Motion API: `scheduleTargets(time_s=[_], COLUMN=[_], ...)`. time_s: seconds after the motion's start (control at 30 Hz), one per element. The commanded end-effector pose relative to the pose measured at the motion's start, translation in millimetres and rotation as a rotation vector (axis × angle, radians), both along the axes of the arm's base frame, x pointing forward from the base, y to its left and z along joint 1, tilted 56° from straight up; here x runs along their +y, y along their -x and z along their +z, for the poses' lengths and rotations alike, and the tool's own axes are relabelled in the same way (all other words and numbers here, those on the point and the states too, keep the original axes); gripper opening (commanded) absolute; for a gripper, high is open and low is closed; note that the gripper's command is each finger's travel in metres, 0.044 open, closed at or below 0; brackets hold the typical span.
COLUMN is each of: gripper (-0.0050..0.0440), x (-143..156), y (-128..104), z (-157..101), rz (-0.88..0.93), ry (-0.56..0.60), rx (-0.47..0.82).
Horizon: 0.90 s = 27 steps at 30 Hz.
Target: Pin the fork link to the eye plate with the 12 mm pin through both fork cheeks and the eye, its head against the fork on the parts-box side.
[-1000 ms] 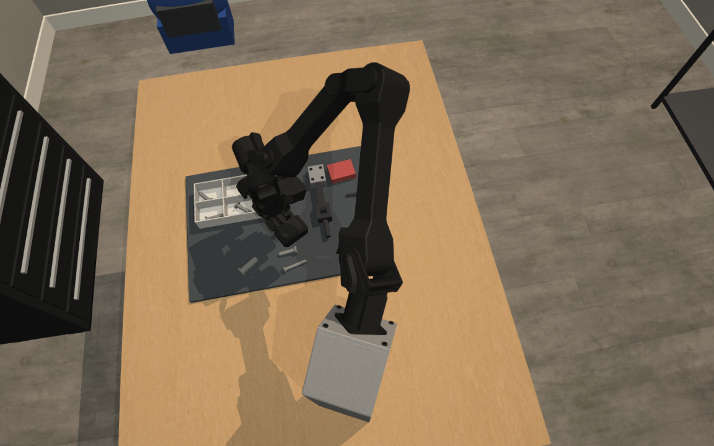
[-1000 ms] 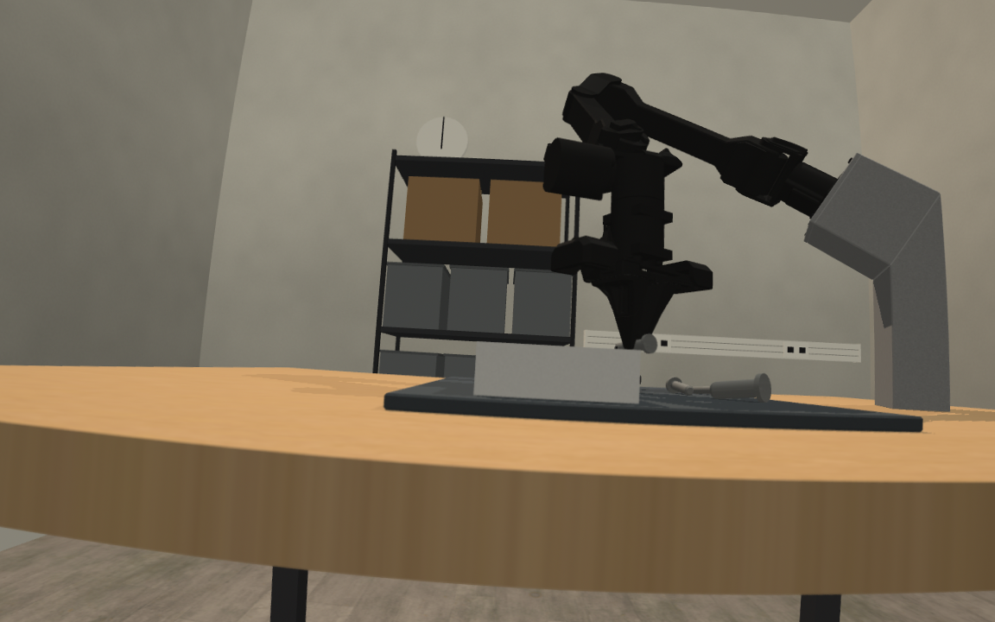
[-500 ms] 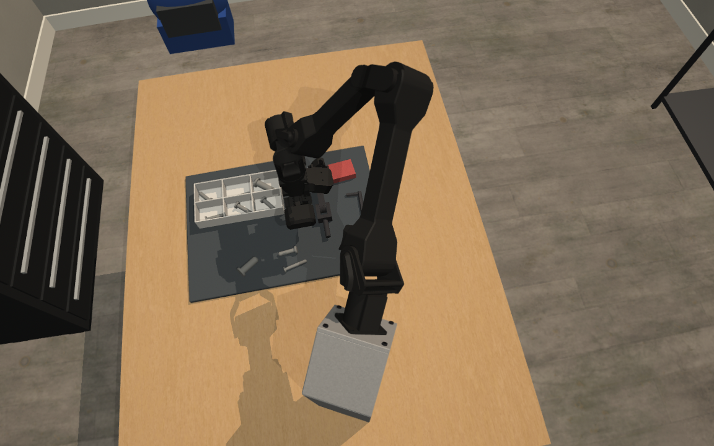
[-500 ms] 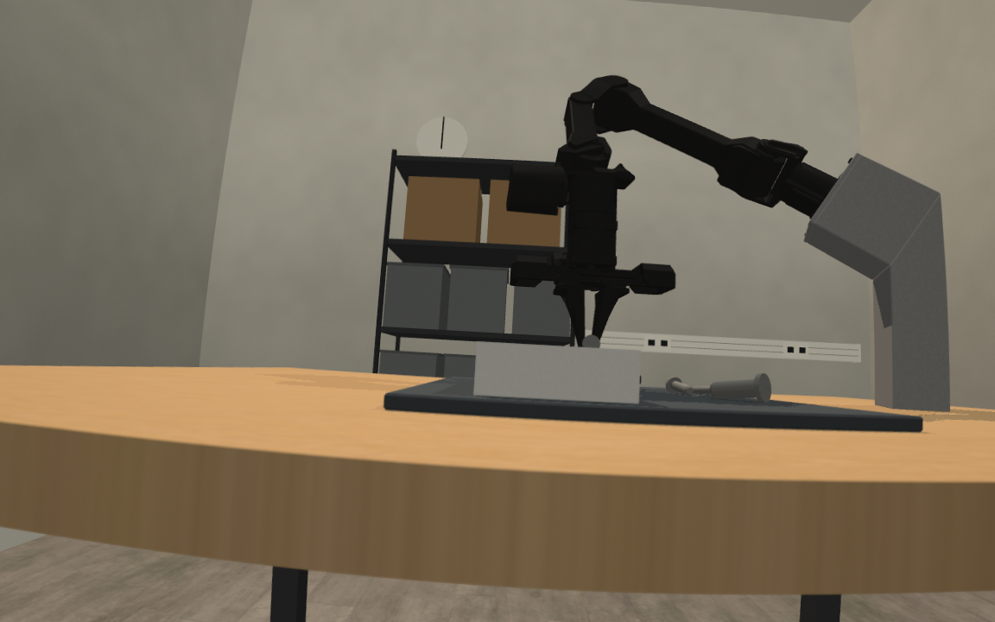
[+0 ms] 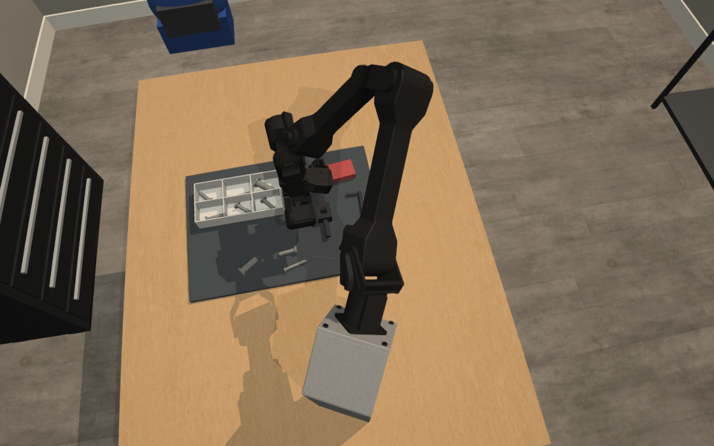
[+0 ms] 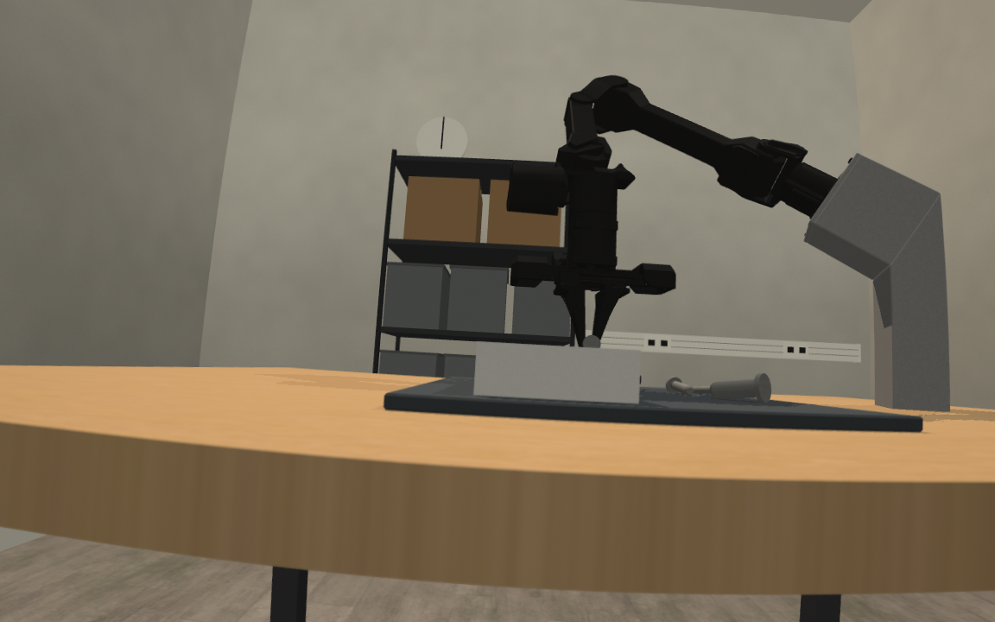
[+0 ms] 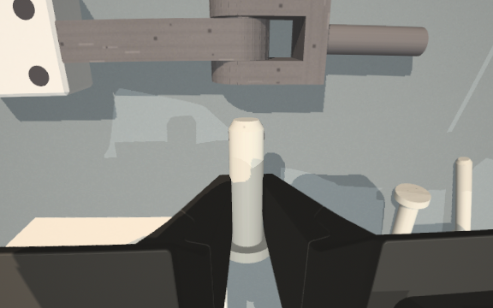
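My gripper (image 7: 246, 186) is shut on a pale pin (image 7: 246, 150) that sticks out forward past the fingertips. In the wrist view the grey fork link (image 7: 298, 40) lies ahead of the pin tip, with a gap between them. The eye plate's bar (image 7: 157, 39) reaches in between the two fork cheeks, and its white drilled base (image 7: 15, 47) is at the far left. In the top view the gripper (image 5: 301, 213) hangs between the parts box (image 5: 237, 199) and the fork link (image 5: 325, 222). In the exterior view the gripper (image 6: 590, 336) holds the pin just above the parts box (image 6: 556, 372).
All parts sit on a dark mat (image 5: 271, 244). Three loose pins (image 5: 287, 260) lie on the mat's near part; two show in the wrist view (image 7: 406, 210). A red block (image 5: 343, 169) sits to the right of the eye plate. The arm's grey base (image 5: 348, 368) stands at the table front.
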<state>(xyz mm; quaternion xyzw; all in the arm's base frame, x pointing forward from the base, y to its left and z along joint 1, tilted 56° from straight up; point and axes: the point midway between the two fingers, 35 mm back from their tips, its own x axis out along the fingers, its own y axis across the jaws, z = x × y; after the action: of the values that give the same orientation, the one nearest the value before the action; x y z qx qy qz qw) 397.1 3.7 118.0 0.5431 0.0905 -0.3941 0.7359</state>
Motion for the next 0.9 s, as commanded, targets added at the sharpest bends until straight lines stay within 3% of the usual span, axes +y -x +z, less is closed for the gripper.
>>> scheduleTargets(time_s=[0.0, 0.87], gripper=[-0.0050, -0.0050], x=[0.5, 1.5], y=[0.3, -1.6], z=[7.2, 3.4], rz=[0.000, -0.008], ry=[-0.006, 0.004], rx=[-0.019, -0.011])
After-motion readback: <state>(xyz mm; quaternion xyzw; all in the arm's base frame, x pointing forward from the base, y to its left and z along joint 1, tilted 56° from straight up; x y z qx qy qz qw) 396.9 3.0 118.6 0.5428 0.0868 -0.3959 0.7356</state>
